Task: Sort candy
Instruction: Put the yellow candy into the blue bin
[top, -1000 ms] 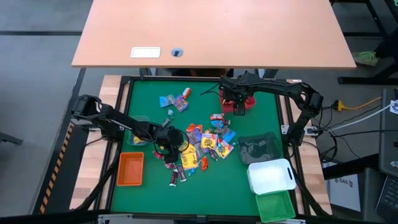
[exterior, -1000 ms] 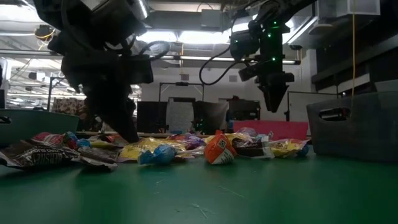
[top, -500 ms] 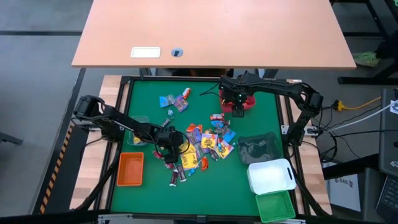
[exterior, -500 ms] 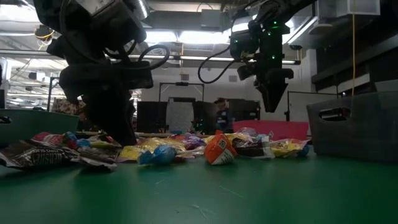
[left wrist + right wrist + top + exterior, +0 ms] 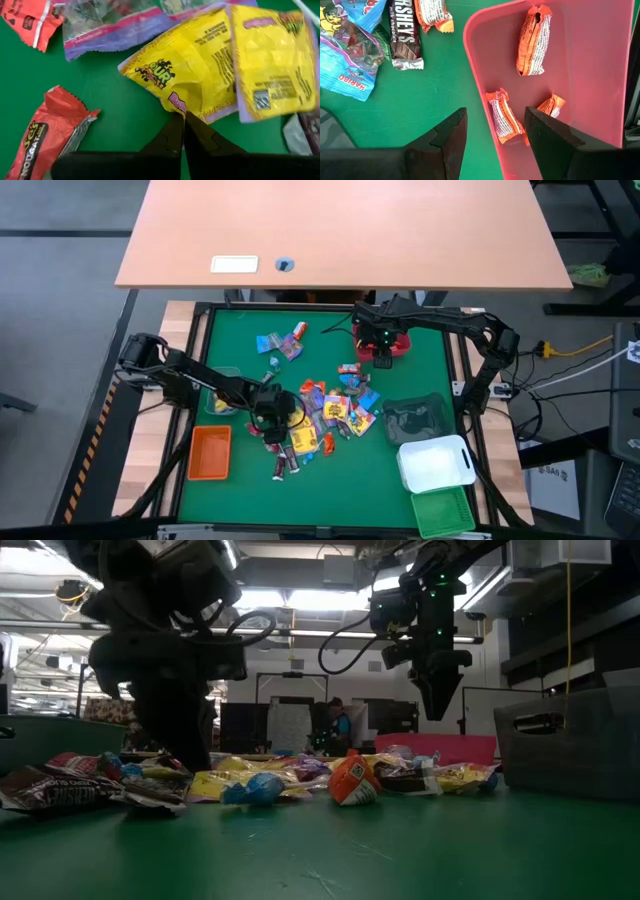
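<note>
- Left gripper (image 5: 181,116): fingers pressed together, pinching the edge of a yellow candy packet (image 5: 192,75).
- Right gripper (image 5: 495,120): parted, empty, above red bin (image 5: 600,60) edge.
- Candy (image 5: 325,410): heaped beside left gripper on green table (image 5: 240,330).
- Room behind: person (image 5: 335,725), well beyond both grippers.

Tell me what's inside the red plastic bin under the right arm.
Three small orange-wrapped candies lie on the floor of the red plastic bin. The right claw hangs open above its near rim, and its dark fingers cover that part of the floor.
</note>
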Robot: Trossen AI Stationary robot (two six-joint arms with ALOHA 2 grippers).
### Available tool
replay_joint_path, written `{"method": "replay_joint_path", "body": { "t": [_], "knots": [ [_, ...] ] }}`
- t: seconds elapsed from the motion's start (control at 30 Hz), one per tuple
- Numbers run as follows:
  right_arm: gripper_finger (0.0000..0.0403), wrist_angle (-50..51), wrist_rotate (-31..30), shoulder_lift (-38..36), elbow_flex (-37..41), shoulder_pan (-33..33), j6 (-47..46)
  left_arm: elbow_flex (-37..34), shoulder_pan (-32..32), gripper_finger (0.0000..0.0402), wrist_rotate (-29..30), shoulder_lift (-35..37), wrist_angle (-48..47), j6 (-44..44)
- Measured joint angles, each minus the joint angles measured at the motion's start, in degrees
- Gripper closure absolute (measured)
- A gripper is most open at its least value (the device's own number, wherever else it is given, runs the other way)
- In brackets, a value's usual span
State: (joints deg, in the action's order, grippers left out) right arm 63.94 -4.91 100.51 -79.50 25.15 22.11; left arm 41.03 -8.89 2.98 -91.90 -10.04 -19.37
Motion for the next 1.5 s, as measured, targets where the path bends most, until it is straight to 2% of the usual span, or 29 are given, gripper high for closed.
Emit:
{"method": "replay_joint_path", "body": {
  "t": [0.57, 0.77, 0.93, 1.1, 1.4, 1.5],
  "knots": [
    [0.0205, -0.04, 0.02, 0.00, 0.00, 0.00, 0.02, 24.04, 0.91, 0.0401, 1.11, 0.01, -32.82, 12.49],
    [0.0205, -0.07, 0.02, 0.00, 0.00, 0.00, 0.00, 31.95, 2.33, 0.0401, 5.07, 0.04, -47.92, 13.15],
    [0.0205, -0.57, 0.04, 0.00, -0.02, 0.00, -2.93, 35.04, 2.35, 0.0401, 5.14, 1.79, -55.18, 12.92],
    [0.0205, -0.96, 0.04, 0.02, -0.02, 0.00, -3.94, 34.89, 2.35, 0.0401, 6.84, 8.51, -61.82, 8.01],
    [0.0205, -1.07, 0.03, 0.02, -0.04, 0.00, -4.05, 34.81, 1.14, 0.0401, 11.75, 19.99, -78.93, -13.20],
    [0.0205, -1.07, 0.04, 0.02, -0.04, 0.00, -4.05, 34.25, -0.11, 0.0401, 12.48, 22.61, -79.67, -17.97]
  ]
}}
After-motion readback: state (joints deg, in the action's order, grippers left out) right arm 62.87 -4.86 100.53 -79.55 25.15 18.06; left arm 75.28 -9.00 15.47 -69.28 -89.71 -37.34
